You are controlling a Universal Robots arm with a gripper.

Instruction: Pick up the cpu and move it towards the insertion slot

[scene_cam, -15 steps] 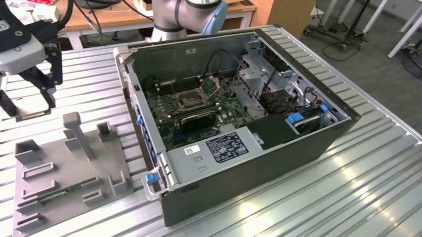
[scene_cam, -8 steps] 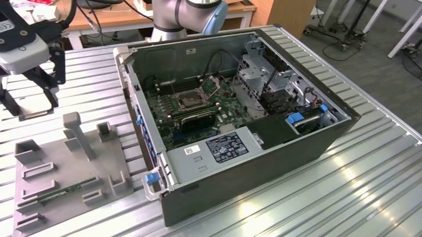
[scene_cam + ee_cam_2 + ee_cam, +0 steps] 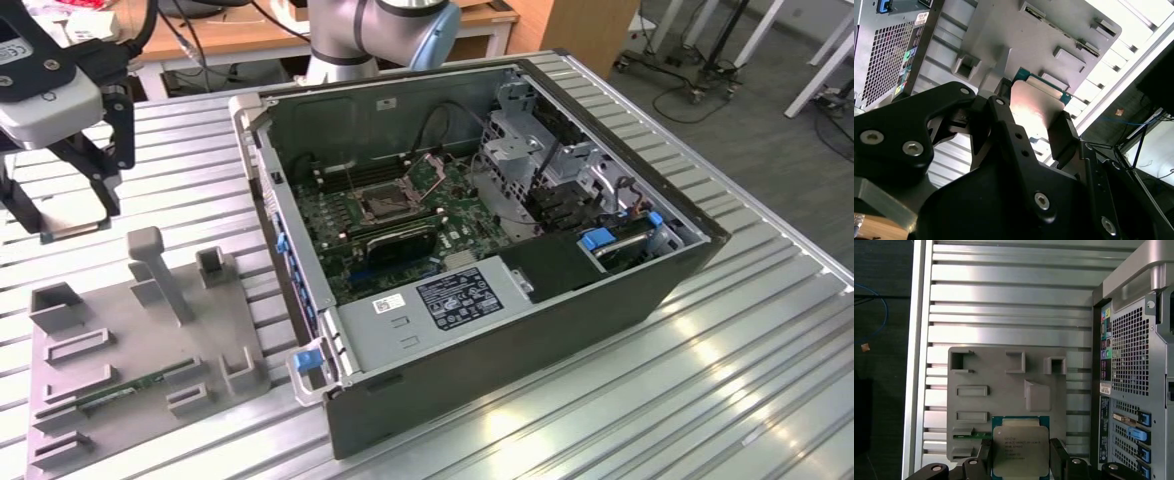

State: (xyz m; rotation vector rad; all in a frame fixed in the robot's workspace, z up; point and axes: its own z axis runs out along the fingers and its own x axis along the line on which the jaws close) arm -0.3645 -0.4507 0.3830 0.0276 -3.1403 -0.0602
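Gripper (image 3: 1021,452) fingers (image 3: 985,456) press on two opposite sides of the cpu (image 3: 1020,449), so the chip is firmly clamped. The first wrist view looks straight down on its silver top, with the grey fixture tray (image 3: 1004,390) and a green memory stick (image 3: 971,435) underneath. One edge of the chip is cut off by the frame. In the second wrist view the chip is a glaring plate between the black fingers, and its surface is hard to read.

The exterior view gives the wider scene. The gripper hangs high at the exterior view's left, fingers pointing down over the slatted table (image 3: 747,380), and the chip is a thin pale strip between them. The insertion slot (image 3: 384,203) lies on the green motherboard inside the open computer case (image 3: 627,290), well apart toward the exterior view's right.
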